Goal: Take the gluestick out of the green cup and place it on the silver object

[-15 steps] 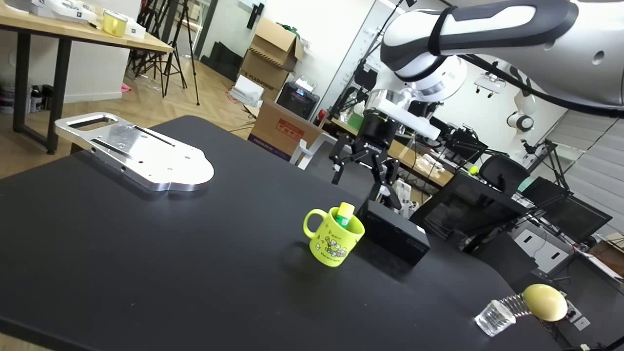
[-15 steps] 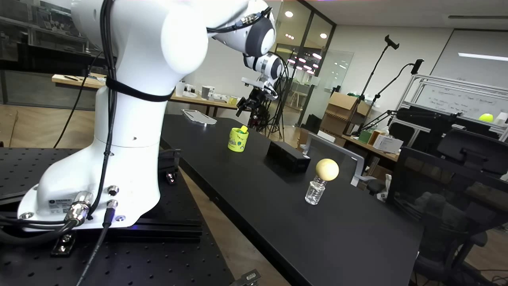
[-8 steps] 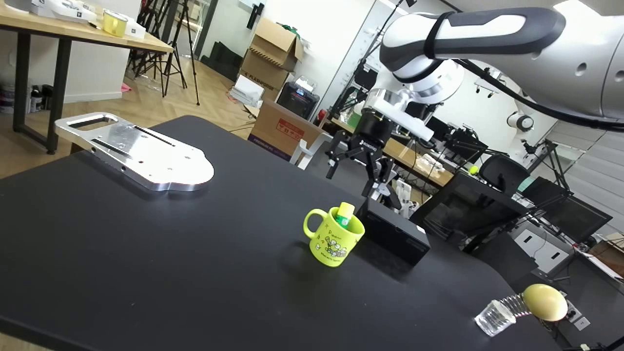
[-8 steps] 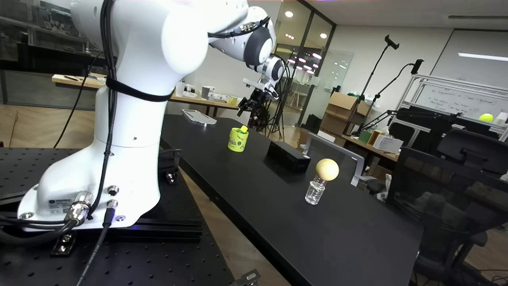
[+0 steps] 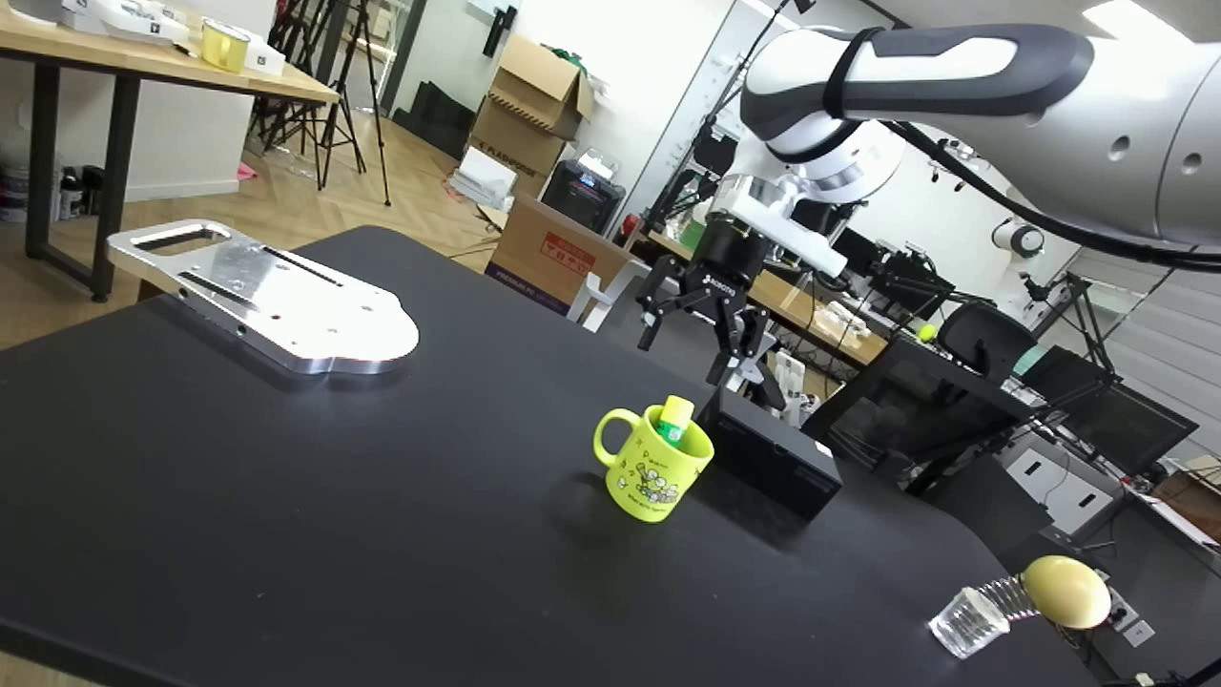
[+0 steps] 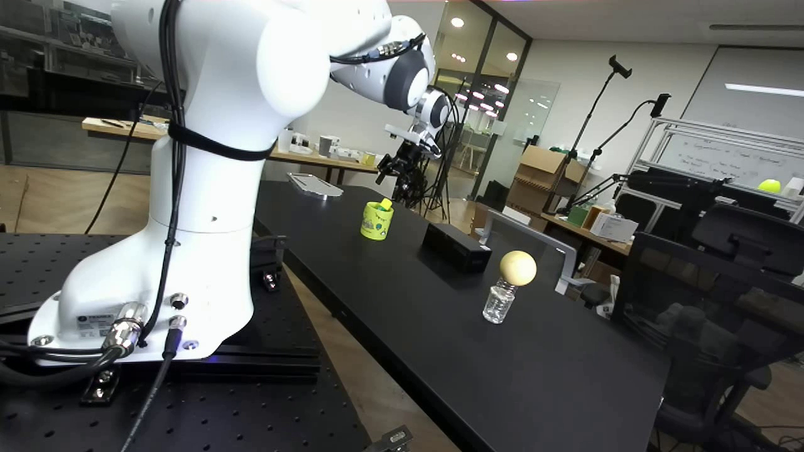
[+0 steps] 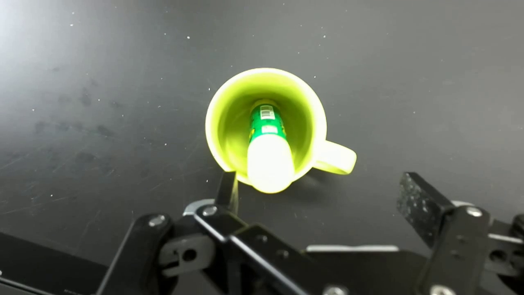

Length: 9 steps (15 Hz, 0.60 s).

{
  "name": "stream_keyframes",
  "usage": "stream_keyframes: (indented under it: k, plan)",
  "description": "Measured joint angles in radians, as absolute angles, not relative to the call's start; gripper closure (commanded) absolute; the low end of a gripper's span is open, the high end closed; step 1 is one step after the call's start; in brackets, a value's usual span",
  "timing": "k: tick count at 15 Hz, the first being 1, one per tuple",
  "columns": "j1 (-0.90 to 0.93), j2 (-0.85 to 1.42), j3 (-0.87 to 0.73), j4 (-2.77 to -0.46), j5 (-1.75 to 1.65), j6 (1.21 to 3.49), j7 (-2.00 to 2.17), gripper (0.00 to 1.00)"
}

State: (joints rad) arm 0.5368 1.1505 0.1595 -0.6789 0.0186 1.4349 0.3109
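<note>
1. Claw (image 7: 319, 180) hangs pointing down over the table (image 5: 401, 534), its fingers (image 7: 423, 207) spread wide and nothing between them; presumably parted so they can come down either side of what is to be pinched.
2. Gluestick (image 7: 269, 149) is inside the green cup (image 5: 653, 487), tilted, its cap poking out over the rim on the near side in the wrist view. It leans, I judge, because the cup is so much wider; the lean leaves the cap as the natural grip. It sits closer to the left finger than to the right in that view, so the claw probably wants a shift left before going lower, or that finger may catch the rim.
3. Cup stands upright, its handle to the right in the wrist view, where the right finger could brush it on a low approach.
4. Black box (image 5: 773, 453) lies near the cup, to its right in both exterior views; it seems to have no part in the job.
5. Silver object (image 5: 305, 305) lies well apart, left of the cup in both exterior views. Its flat top should take the stick lying down, though a round barrel might roll.
6. Yellow ball (image 5: 1065, 592) sits on a spring (image 5: 1006, 598) and clear base (image 5: 968, 622), right and near in both exterior views, off the likely path.
</note>
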Motion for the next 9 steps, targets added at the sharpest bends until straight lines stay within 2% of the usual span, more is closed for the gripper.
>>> stream_keyframes:
  k: [9]
  plan:
    - [0.531, 1.151, 0.157, -0.697, 0.018, 1.441, 0.31, 0.0]
